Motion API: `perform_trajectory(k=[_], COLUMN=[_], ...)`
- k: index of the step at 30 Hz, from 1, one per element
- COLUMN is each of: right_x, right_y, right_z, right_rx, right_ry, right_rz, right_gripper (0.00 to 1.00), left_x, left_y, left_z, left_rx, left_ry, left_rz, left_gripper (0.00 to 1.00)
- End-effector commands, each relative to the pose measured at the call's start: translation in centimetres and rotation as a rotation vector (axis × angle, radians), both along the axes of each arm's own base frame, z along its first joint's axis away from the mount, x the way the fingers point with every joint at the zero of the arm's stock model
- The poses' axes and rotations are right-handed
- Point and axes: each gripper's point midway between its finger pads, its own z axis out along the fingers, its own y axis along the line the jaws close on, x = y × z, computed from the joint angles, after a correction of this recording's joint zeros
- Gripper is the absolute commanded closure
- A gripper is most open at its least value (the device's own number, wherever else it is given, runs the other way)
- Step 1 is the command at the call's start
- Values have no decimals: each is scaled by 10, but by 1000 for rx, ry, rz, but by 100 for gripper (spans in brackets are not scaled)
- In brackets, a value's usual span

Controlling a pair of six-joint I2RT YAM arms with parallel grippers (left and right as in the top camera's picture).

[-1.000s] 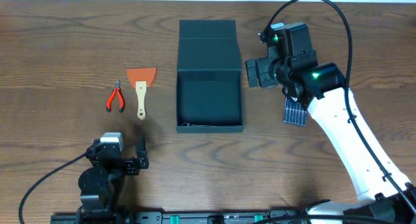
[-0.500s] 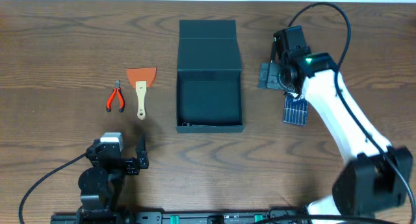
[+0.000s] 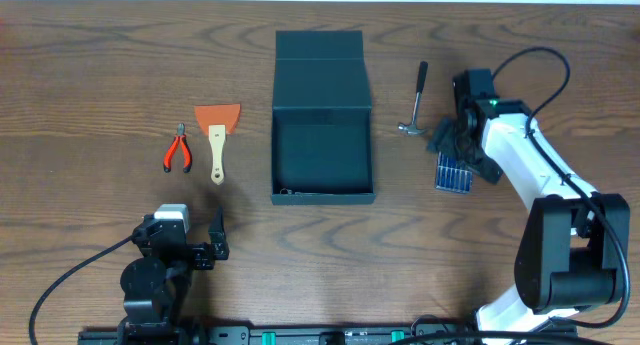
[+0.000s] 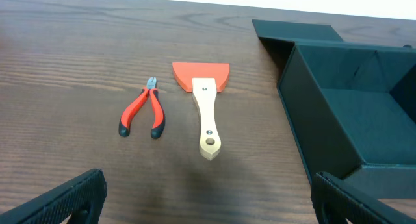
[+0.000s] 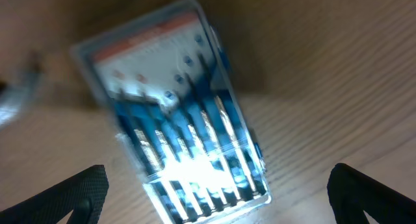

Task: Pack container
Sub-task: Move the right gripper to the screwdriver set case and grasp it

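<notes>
The right gripper (image 5: 218, 197) hangs spread wide and empty above a clear, rectangular plastic case (image 5: 175, 113) of slim silver tools. The matte teal cardboard container (image 3: 322, 160) lies open, apart to its left. The left gripper (image 4: 214, 201) also gapes empty.

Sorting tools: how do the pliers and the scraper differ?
The pliers have two red grips; the scraper has one pale wooden handle. The scraper is longer, with a wide orange blade; the pliers end in a small metal nose. Both lie flat on the table.
</notes>
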Motion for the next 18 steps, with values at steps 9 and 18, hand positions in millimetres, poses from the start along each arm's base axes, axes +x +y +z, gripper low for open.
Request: perform_trajectory(k=[9,18], right_x=[-5,1], right_y=[7,8], right_z=[-23,-34], right_rx=[12,21], right_ry=[-25,-64], right_rz=[79,157], right_gripper=[1,1], left_x=[0,0], left_y=[2,2], left_z=[-9,-9], left_rx=[1,1], left_ry=[17,17], left_rz=[11,11], left_gripper=[2,1])
